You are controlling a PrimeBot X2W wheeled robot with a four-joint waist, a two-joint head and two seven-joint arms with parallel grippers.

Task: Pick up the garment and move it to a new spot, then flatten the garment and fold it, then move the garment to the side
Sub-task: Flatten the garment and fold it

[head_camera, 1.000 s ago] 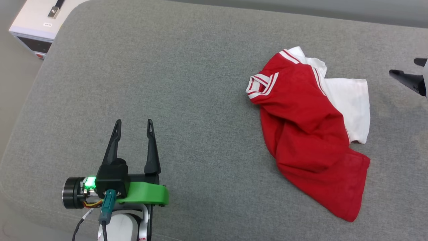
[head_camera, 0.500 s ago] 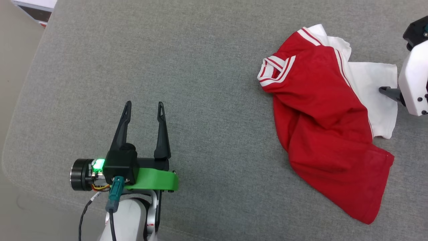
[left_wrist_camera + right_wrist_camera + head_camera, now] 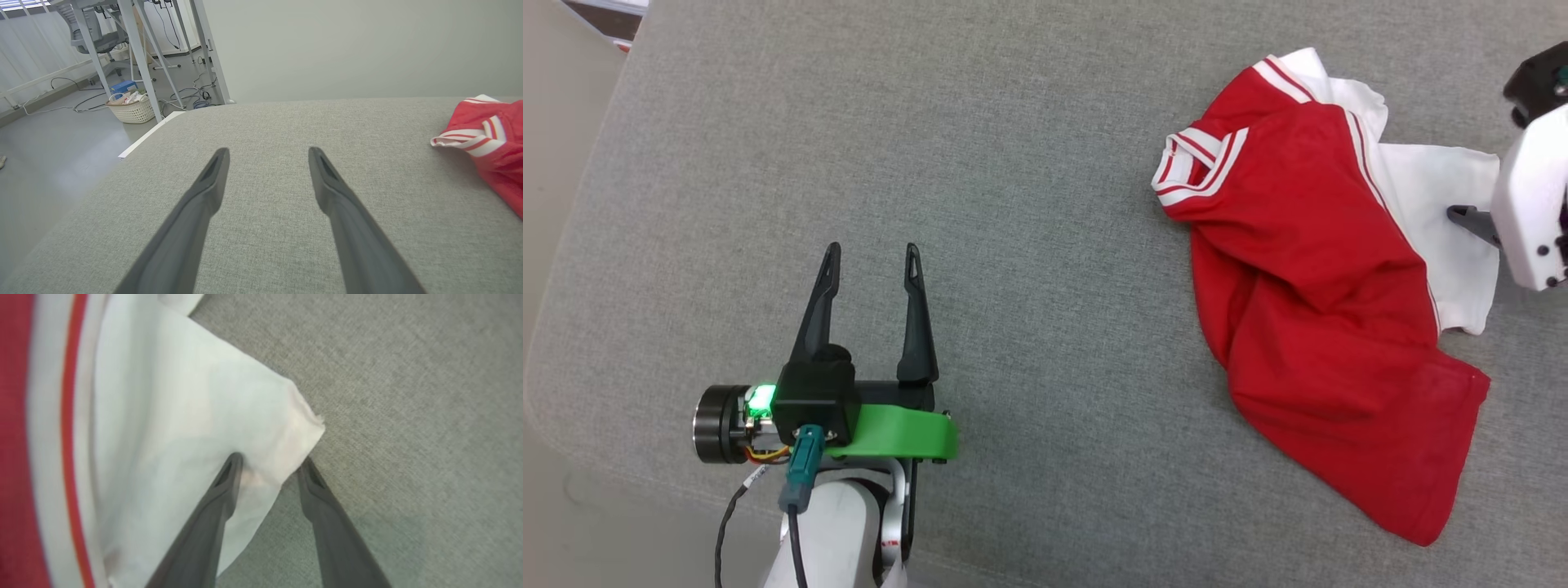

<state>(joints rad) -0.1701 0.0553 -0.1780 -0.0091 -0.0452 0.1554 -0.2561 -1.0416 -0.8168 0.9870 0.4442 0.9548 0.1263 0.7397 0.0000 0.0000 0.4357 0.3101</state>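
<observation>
The left gripper point(image 3: 872, 247) hovers low over the cushion point(image 3: 1013, 122) near its near-left corner, fingers spread and empty. The right gripper point(image 3: 271, 457) points down by the right edge. Its wrist view shows both fingers apart, straddling the hem of the white sleeve point(image 3: 184, 416), not yet pinching. One garment point(image 3: 1307, 269) lies crumpled along the right edge.

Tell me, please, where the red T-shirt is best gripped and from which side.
Grip the T-shirt by the outer corner of its white sleeve, coming from the robot's right over the bare grey cushion. That sleeve lies flat, clear of the crumpled red body, with a free edge. The open right hand straddles that corner.
</observation>
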